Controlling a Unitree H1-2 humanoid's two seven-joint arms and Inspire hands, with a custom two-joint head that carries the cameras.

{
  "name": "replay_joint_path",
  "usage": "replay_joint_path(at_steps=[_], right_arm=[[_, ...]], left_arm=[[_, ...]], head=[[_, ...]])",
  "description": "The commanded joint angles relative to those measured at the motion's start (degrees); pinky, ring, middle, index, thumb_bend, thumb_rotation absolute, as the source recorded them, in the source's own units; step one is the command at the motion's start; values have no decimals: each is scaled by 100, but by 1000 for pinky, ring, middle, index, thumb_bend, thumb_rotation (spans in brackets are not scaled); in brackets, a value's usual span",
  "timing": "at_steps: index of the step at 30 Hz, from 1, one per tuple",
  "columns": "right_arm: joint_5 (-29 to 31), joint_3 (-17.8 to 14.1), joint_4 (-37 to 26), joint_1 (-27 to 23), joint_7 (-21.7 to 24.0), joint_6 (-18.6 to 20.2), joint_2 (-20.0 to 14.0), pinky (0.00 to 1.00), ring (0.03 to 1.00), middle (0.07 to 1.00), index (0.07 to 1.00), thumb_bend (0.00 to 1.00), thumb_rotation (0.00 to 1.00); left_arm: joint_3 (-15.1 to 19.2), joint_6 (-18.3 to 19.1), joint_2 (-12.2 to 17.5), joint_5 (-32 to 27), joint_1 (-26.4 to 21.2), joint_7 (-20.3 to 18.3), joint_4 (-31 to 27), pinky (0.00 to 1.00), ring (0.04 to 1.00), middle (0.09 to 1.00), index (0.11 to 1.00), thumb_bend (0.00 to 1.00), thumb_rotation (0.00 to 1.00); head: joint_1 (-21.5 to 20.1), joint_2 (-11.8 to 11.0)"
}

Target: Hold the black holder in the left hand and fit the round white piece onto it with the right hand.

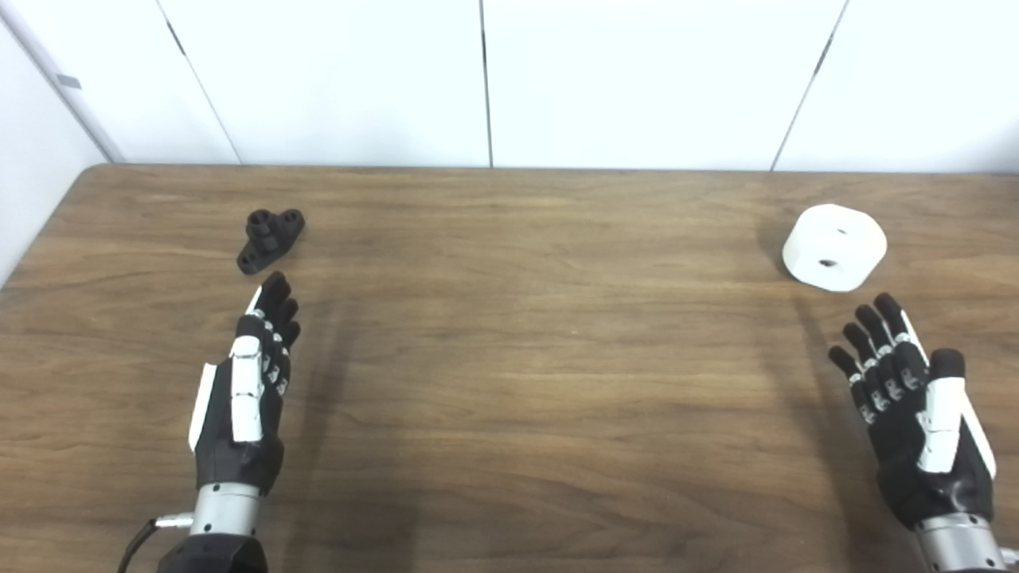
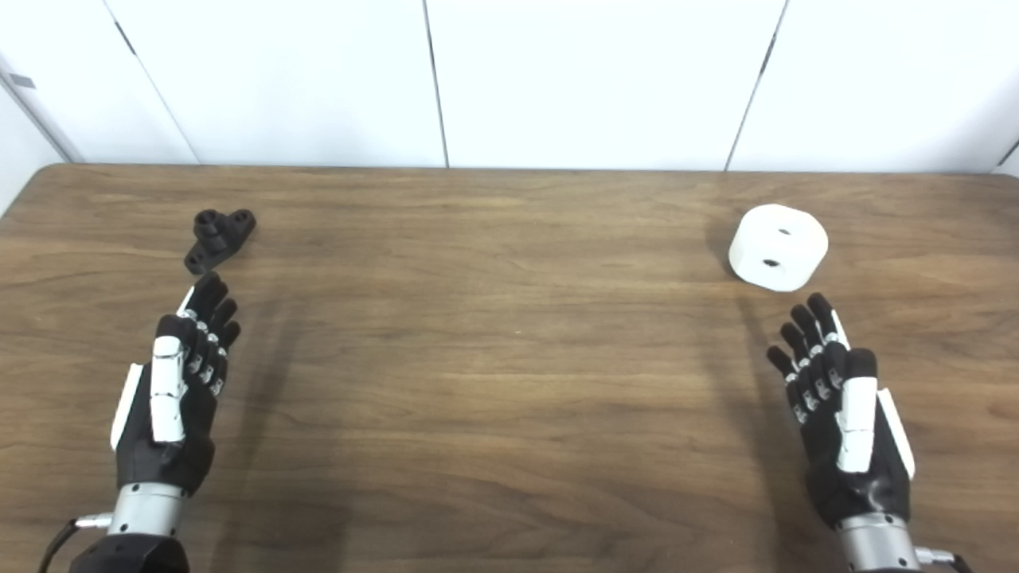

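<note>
The black holder [image 1: 271,239] lies on the wooden table [image 1: 509,382] toward its far left, just beyond the fingers [image 1: 275,306] of the left hand [image 1: 243,398], which is stretched out flat, holds nothing, and keeps its fingers straight and close side by side. The round white piece [image 1: 834,247] rests on the far right of the table, well apart from the holder, two small holes showing in its face. Near it, the right hand [image 1: 915,406] is empty, its fingers extended and slightly fanned toward the piece without touching it.
</note>
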Motion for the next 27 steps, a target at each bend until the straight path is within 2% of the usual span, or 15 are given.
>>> replay_joint_path(at_steps=[1,6,10,14,22,27], right_arm=[[102,-76,-214,26,138,-519,-105,941,973,976,973,651,1000],[147,-84,-225,92,170,-534,-141,942,974,978,974,655,1000],[140,-95,-206,111,171,-532,-166,926,965,973,979,655,1000],[225,-126,-123,104,264,-576,-262,934,970,979,989,654,1000],[369,-155,-46,90,377,-598,-383,940,982,989,992,650,1000],[307,-176,-49,80,388,-591,-411,936,983,989,993,648,1000]], left_arm=[[-35,-445,-43,47,1406,-160,-262,1000,1000,1000,980,432,1000],[74,-535,-28,11,1634,-234,-229,1000,1000,1000,977,445,1000],[181,-544,-147,-121,1690,-283,-309,1000,1000,1000,978,443,1000],[160,-486,-207,10,1705,-305,-443,1000,1000,1000,979,470,1000],[101,-466,-270,109,1635,-277,-582,1000,1000,1000,987,456,1000],[49,-441,-315,187,1633,-245,-639,1000,995,999,983,443,1000]], head=[[10,7],[20,34],[26,47],[73,57],[141,56],[343,-30]])
